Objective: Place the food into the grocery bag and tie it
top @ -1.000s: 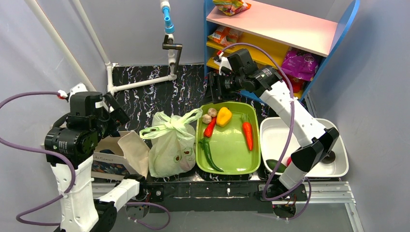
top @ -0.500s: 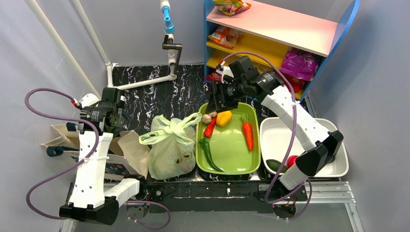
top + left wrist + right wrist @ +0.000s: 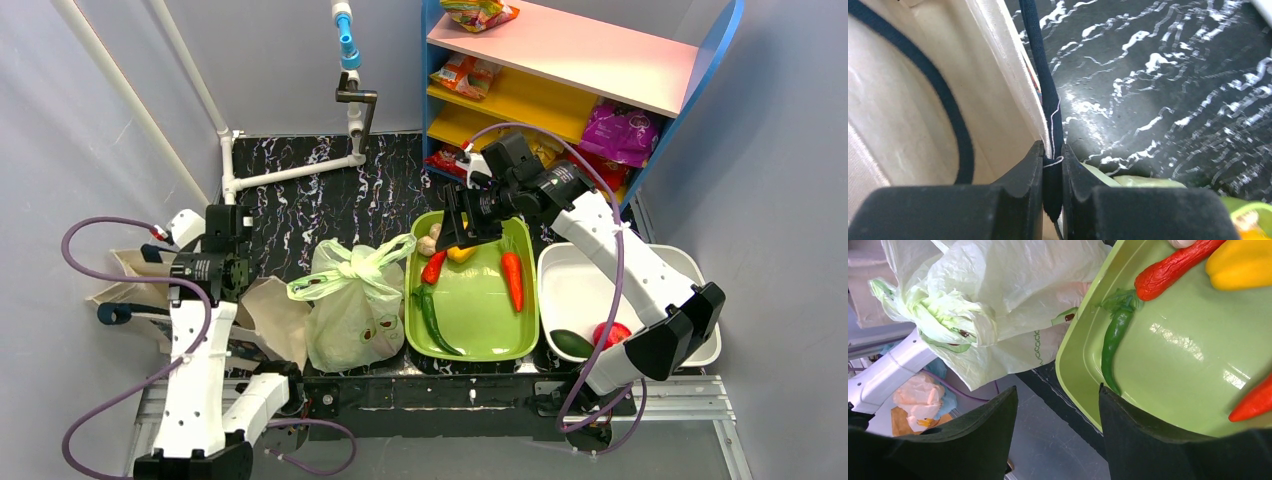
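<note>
Left gripper [image 3: 1052, 165] pinching tote strap [image 3: 1040, 60]; right gripper [image 3: 1057, 390], wide, newly lowered over upper-left tray [image 3: 480, 325] vegetables [image 3: 1173, 270], suggesting another pick though bag [image 3: 350, 310] looks knotted.

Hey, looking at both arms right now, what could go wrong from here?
1. The left gripper is shut on the strap of the tote, not the plastic bag; pulling may drag the tote into that bag and tip it.
2. The bag's handles look knotted while the pepper and carrot lie in the tray, so the open right gripper may find no opening.
</note>
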